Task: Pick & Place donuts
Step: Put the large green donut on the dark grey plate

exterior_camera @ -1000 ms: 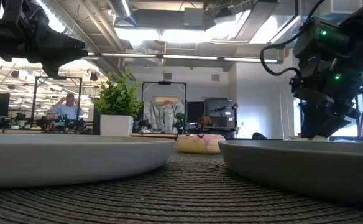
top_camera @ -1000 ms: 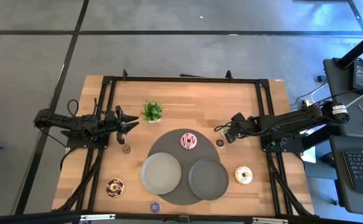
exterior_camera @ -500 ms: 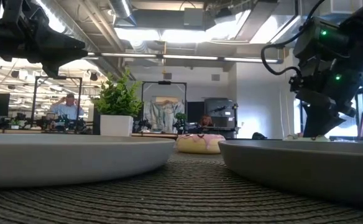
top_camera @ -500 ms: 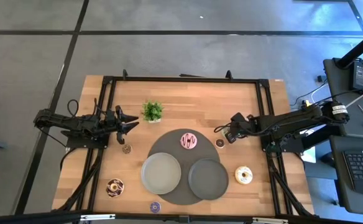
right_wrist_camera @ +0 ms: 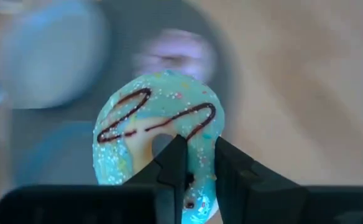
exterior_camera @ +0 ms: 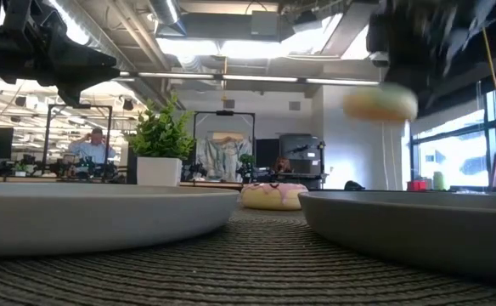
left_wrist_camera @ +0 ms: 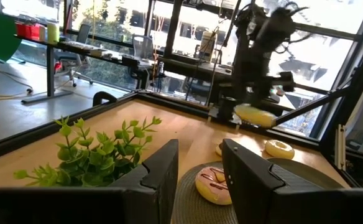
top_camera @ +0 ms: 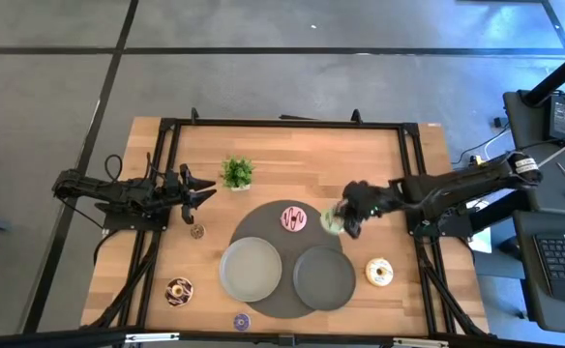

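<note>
A: Start at the left. What was that arm doing?

B: Left gripper [top_camera: 203, 190] hung over the wood at the table's [top_camera: 292, 140] left side, near the plant [top_camera: 236, 172]. Fingers [left_wrist_camera: 160, 174] parted, nothing between them. A tiny brown donut [top_camera: 197, 231] lay just in front of it, well apart from the mat [top_camera: 263, 224].

A: Other donuts on that side?

B: Chocolate-sprinkled donut [top_camera: 178, 289] flat on the wood near the front left. Purple donut [top_camera: 241, 321] at the front edge.

A: Middle of the table?

B: Dark round mat with two grey plates [top_camera: 251, 269] side by side, both bare. Pink donut [top_camera: 294, 218] lay flat on the mat behind them, icing up.

A: And the right arm?

B: Right gripper [top_camera: 339, 220] was over the mat's right edge, just beside the pink donut, clamped on the green donut [right_wrist_camera: 158, 134]. One finger passed through the hole, the other outside the ring, pinching the rim.

A: How did the ring sit?

B: Lifted off the table. From the low camera it showed edge-on and roughly level, hole axis near vertical, icing up. A ring, so no long axis to note. Motion blur there.

A: Further right?

B: Cream donut [top_camera: 379, 273] flat on the wood, just right of the right plate.
</note>
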`<state>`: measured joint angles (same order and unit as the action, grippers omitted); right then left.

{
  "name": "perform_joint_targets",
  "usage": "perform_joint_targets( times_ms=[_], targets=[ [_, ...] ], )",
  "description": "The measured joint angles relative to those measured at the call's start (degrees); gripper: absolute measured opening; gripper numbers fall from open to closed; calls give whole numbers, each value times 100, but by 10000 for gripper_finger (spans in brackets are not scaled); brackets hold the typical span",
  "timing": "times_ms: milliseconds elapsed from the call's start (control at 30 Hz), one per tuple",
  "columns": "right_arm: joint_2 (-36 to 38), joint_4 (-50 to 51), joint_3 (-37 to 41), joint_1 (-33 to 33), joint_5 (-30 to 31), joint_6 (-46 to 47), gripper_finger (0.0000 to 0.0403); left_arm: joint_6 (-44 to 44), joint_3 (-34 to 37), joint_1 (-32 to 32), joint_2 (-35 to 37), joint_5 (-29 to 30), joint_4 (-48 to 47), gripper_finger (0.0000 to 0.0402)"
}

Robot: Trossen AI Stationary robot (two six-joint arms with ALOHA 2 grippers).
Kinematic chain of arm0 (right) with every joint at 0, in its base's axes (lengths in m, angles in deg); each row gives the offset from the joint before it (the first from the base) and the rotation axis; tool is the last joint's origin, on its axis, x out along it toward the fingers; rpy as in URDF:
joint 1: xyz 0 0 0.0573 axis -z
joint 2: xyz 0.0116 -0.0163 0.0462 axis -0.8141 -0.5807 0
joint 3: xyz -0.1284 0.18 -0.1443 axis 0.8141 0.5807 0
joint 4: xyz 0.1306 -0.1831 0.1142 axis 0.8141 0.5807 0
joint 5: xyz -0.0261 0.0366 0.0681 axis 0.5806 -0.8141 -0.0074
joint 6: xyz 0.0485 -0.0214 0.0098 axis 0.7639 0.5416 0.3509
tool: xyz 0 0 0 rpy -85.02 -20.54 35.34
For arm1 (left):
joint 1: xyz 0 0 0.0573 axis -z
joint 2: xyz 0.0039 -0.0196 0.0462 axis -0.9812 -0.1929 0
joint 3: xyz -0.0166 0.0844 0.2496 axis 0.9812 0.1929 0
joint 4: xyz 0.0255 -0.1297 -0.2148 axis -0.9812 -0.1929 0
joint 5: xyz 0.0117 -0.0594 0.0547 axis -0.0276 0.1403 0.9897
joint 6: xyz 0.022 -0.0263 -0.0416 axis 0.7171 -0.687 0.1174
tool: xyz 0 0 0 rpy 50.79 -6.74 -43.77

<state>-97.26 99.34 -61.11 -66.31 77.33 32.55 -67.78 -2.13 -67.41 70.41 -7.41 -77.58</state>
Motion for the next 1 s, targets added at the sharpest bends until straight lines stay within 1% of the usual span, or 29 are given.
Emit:
perform_joint_targets(
  times_ms=[133,233,300,467,600,800,1000],
  targets=[
    [-319,-616,37,-711,112,171,66,0,1,0,0,0,0,120],
    [-766,-902,50,-1037,281,327,66,0,0,1,0,-3,0,120],
    [-1066,-1080,50,-1163,283,428,65,0,0,0,0,-3,0,120],
    [-1717,-1254,50,-1251,247,663,65,0,0,2,0,-5,0,120],
    [-2037,-1248,51,-1248,98,752,65,0,1,2,0,-7,0,120],
    [-2161,-1259,52,-1248,-92,758,65,0,1,0,0,-7,0,120],
    [-2161,-1270,52,-1248,-94,620,65,0,1,2,0,-5,0,120]
  ],
)
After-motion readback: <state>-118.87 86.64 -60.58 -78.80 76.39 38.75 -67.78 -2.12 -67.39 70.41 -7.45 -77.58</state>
